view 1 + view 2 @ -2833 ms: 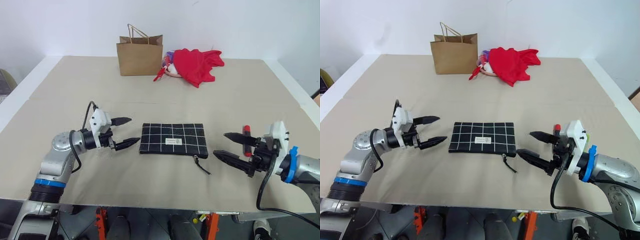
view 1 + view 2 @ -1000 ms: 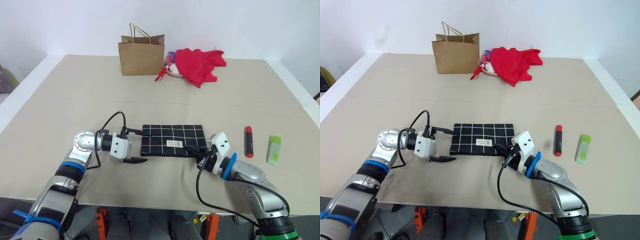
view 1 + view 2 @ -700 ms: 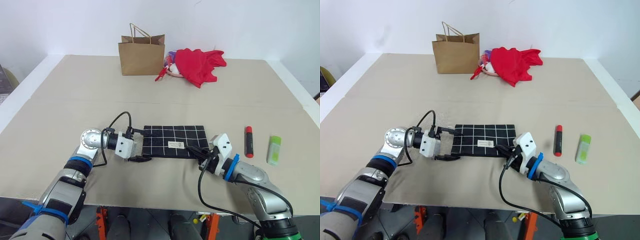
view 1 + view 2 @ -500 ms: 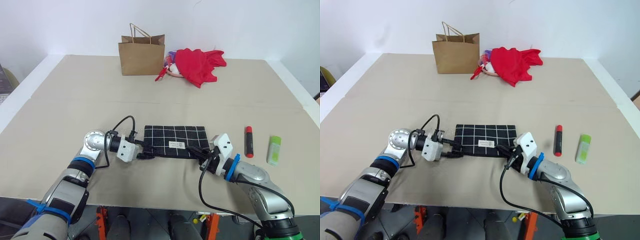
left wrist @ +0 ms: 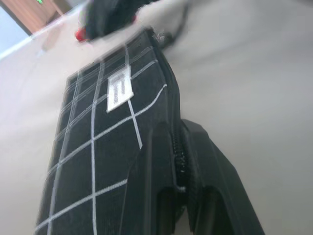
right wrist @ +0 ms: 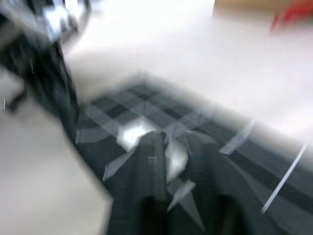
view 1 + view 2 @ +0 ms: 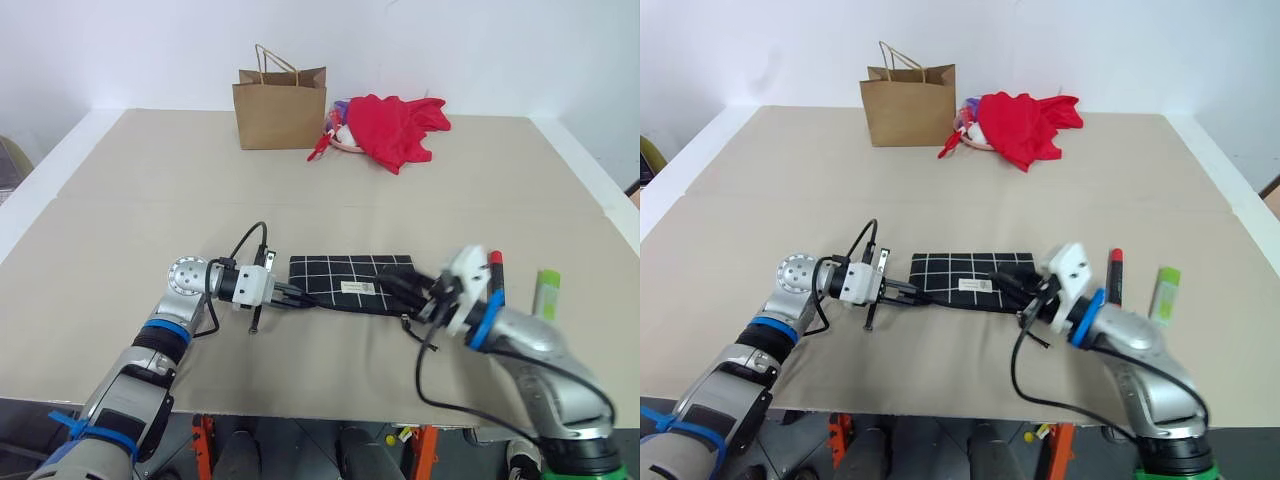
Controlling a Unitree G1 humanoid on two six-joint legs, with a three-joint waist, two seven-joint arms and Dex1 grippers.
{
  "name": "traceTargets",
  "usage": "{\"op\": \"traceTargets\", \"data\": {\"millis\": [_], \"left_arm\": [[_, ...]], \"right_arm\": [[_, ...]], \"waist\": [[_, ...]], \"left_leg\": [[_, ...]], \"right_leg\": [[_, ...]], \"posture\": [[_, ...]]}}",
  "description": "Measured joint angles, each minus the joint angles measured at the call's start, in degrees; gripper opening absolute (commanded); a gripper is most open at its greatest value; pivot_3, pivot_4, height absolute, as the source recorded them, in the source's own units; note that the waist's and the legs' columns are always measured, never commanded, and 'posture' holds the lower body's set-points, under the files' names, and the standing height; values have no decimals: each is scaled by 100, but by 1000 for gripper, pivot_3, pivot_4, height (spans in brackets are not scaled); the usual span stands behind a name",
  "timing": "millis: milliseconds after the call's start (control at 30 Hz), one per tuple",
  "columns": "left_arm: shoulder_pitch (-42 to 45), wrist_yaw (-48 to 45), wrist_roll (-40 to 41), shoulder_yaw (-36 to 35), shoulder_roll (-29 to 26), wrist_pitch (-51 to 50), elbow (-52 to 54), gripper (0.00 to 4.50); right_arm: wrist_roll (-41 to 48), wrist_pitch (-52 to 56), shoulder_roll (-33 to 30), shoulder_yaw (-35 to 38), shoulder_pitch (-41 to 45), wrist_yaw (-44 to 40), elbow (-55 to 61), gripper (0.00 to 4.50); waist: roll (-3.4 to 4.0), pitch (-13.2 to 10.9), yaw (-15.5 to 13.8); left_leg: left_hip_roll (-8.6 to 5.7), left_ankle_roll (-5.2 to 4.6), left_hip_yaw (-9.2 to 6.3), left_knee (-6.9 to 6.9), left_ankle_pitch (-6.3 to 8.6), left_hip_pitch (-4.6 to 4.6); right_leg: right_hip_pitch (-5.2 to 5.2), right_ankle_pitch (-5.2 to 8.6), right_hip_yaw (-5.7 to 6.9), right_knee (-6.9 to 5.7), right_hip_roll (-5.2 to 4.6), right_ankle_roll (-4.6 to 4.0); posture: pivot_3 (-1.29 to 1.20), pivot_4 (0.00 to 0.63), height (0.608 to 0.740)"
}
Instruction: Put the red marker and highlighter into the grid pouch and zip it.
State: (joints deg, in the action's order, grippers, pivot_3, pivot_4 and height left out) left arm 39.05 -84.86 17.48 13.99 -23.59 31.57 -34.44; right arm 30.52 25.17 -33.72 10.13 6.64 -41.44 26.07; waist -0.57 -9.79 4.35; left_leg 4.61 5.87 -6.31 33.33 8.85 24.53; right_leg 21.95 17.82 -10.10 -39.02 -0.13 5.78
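The grid pouch (image 7: 345, 272) lies flat on the table in front of me, label up. My left gripper (image 7: 293, 295) is shut on its left end; in the left wrist view the fingers (image 5: 156, 161) pinch the zipper edge of the pouch (image 5: 107, 127). My right gripper (image 7: 396, 289) hovers over the pouch's right end with its fingers slightly apart, open and holding nothing. The black zipper cord (image 7: 1033, 337) trails off below it. The red marker (image 7: 1115, 272) lies right of the pouch, partly behind my right hand. Further right lies the light-green highlighter (image 7: 545, 292).
A brown paper bag (image 7: 280, 105) stands at the back of the table, beside a heap of red cloth (image 7: 395, 125). The table's front edge (image 7: 300, 408) runs close below my arms.
My left gripper moved in and shut on the pouch's left end. My right gripper, shut low at the pouch's right end, has risen and its fingers have parted.
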Motion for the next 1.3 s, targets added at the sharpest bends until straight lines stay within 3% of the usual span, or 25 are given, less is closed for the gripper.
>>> {"op": "traceTargets", "data": {"millis": [33,133,300,400,567,867,1000,1033,1067,1133,1167,1300], "left_arm": [[-100,54,167,-94,-118,-494,409,0],[-228,175,304,-169,-225,-1178,940,0],[-409,356,389,-279,-287,-1967,1533,0],[-439,378,381,-298,-286,-2088,1620,0],[-485,465,337,-306,-257,-2125,1727,0],[-581,566,316,-309,-209,-2203,1914,0],[-593,578,316,-311,-204,-2215,1980,0],[-604,583,316,-315,-202,-2260,1989,0],[-613,584,317,-315,-198,-2273,1993,0],[-654,585,316,-316,-198,-2280,2007,0],[-662,585,316,-316,-197,-2282,2012,0],[-686,592,316,-316,-191,-2301,2059,0]], "right_arm": [[259,35,-200,381,-154,-98,246,3163],[720,273,-502,770,-768,-405,557,4428],[1555,1028,-1279,1660,-2146,-1044,804,4472],[1836,1390,-1420,1844,-2431,-1153,800,4472],[2133,1717,-1423,1814,-2359,-1068,791,4472],[1826,1741,-1565,1227,-1860,-1067,497,4472],[1757,1748,-1560,998,-1608,-1041,395,3314],[1731,1748,-1557,929,-1471,-998,378,2767],[1714,1747,-1557,882,-1425,-984,368,2651],[1683,1751,-1556,796,-1360,-957,327,1735],[1679,1752,-1556,790,-1348,-955,318,1618],[1639,1755,-1557,763,-1283,-956,281,18]], "waist": [[0,0,-9],[3,-1,-31],[5,-2,-62],[-1,-6,-24],[-4,-7,-11],[-7,-9,-16],[-7,-9,-17],[-7,-9,-15],[-7,-9,-15],[-7,-9,-16],[-7,-9,-16],[-7,-10,-18]], "left_leg": [[2,0,-3,0,0,-1],[5,-1,-14,1,0,4],[3,-1,-16,9,0,1],[4,-6,-16,10,-3,-22],[2,-4,-16,18,-6,-21],[2,-5,-16,8,-4,-19],[2,-5,-16,7,-4,-18],[2,-5,-16,7,-4,-18],[2,-5,-16,7,-4,-18],[2,-5,-16,7,-4,-18],[2,-5,-16,7,-4,-18],[2,-5,-16,7,-4,-17]], "right_leg": [[-6,6,15,0,0,-5],[-12,12,38,0,-1,-12],[-25,18,52,0,-10,-18],[-48,26,53,-1,-10,-39],[-53,26,52,0,-11,-41],[-53,24,55,2,-11,-19],[-53,26,57,2,-11,-19],[-53,26,57,2,-11,-19],[-53,26,58,2,-11,-20],[-53,26,58,2,-12,-19],[-53,26,57,2,-12,-19],[-53,26,58,2,-12,-19]], "posture": [[0,150,740],[0,150,740],[0,150,740],[0,150,740],[0,150,740],[0,150,740],[0,150,740],[0,150,740],[0,150,740],[0,150,740],[0,150,740],[0,150,740]]}}
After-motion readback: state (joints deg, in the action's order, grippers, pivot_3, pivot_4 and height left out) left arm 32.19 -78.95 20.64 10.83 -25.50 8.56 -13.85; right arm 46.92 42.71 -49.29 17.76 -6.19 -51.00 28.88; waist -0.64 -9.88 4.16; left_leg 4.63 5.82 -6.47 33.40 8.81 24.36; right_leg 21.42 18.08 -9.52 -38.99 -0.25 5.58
